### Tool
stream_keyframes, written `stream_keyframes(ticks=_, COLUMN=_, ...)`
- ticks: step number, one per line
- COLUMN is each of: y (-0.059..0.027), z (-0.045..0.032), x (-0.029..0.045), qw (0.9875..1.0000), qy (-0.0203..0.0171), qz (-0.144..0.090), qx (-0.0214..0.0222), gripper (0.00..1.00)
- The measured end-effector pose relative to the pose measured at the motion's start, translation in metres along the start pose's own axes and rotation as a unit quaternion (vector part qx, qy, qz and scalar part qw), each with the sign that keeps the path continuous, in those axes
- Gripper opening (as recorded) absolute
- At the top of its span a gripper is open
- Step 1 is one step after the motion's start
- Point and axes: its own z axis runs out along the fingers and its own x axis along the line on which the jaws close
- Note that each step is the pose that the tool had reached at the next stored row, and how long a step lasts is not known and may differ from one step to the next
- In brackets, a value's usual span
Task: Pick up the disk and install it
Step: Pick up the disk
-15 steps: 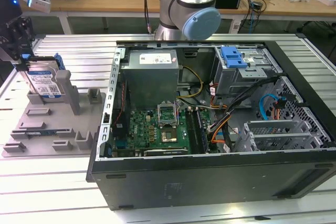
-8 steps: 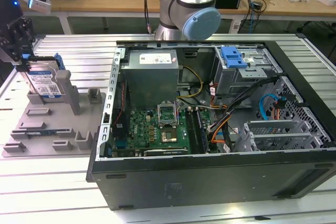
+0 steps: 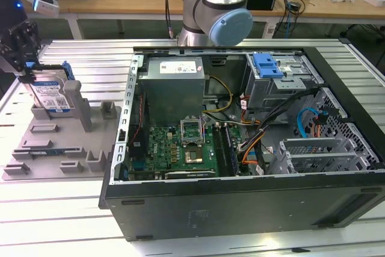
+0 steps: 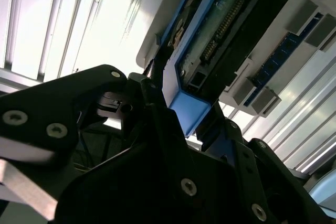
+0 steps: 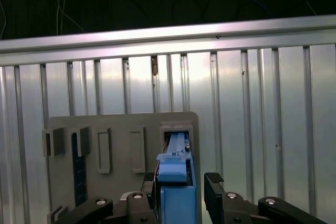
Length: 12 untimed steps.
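Note:
The disk [image 3: 51, 94] stands on edge in a slot of the grey holder plate [image 3: 66, 148] at the exterior view's left; its silver face with a white-and-blue label and its blue carrier show. My gripper [image 3: 27, 67] hangs right over its top edge. In the first wrist view my gripper [image 5: 181, 187] is open, its black fingers [image 5: 215, 187] straddling the blue carrier of the disk [image 5: 176, 166], with a small gap on one side. The second wrist view shows my gripper [image 4: 186, 103] at the same blue frame of the disk [image 4: 220, 19], whose circuit-board side faces the camera.
An open computer case [image 3: 240, 209] lies on the slotted aluminium table [image 3: 60, 221] at the exterior view's right. Inside are a grey metal drive cage with a blue handle [image 3: 267, 67], a large grey box [image 3: 174, 85], a motherboard [image 3: 180, 148] and cables. The arm's base [image 3: 219, 10] stands behind.

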Motion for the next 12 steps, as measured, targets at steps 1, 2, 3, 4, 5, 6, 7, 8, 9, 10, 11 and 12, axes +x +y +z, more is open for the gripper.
stream_keyframes(ticks=1, y=0.0, z=0.0004, x=0.0, qw=1.0, qy=0.0, qz=0.0, qx=0.0, gripper=0.49)
stream_keyframes(ticks=2, y=0.0, z=0.0006, x=0.0, qw=1.0, qy=0.0, qz=0.0, qx=0.0, gripper=0.49)
stream_keyframes(ticks=3, y=0.0, z=0.0008, x=0.0, qw=1.0, qy=0.0, qz=0.0, qx=0.0, gripper=0.49)
stream_keyframes(ticks=4, y=0.0, z=0.0011, x=-0.0001, qw=1.0, qy=0.0, qz=0.0, qx=0.0, gripper=0.48)
stream_keyframes(ticks=5, y=0.0, z=0.0014, x=-0.0001, qw=1.0, qy=0.0, qz=0.0, qx=0.0, gripper=0.41)
stream_keyframes(ticks=6, y=0.0, z=0.0019, x=-0.0001, qw=1.0, qy=0.0, qz=0.0, qx=0.0, gripper=0.41)
stream_keyframes(ticks=7, y=0.0, z=0.0023, x=-0.0002, qw=1.0, qy=0.0, qz=0.0, qx=0.0, gripper=0.41)
stream_keyframes(ticks=8, y=0.0, z=0.0026, x=-0.0002, qw=1.0, qy=0.0, qz=0.0, qx=0.0, gripper=0.41)
stream_keyframes(ticks=9, y=0.0, z=0.0028, x=-0.0002, qw=1.0, qy=0.0, qz=0.0, qx=0.0, gripper=0.41)
stream_keyframes(ticks=10, y=0.0, z=0.003, x=-0.0002, qw=1.0, qy=0.0, qz=0.0, qx=0.0, gripper=0.41)
stream_keyframes(ticks=11, y=0.0, z=0.0032, x=-0.0003, qw=1.0, qy=0.0, qz=0.0, qx=0.0, gripper=0.41)
stream_keyframes(ticks=12, y=0.0, z=0.0034, x=-0.0003, qw=1.0, qy=0.0, qz=0.0, qx=0.0, gripper=0.41)
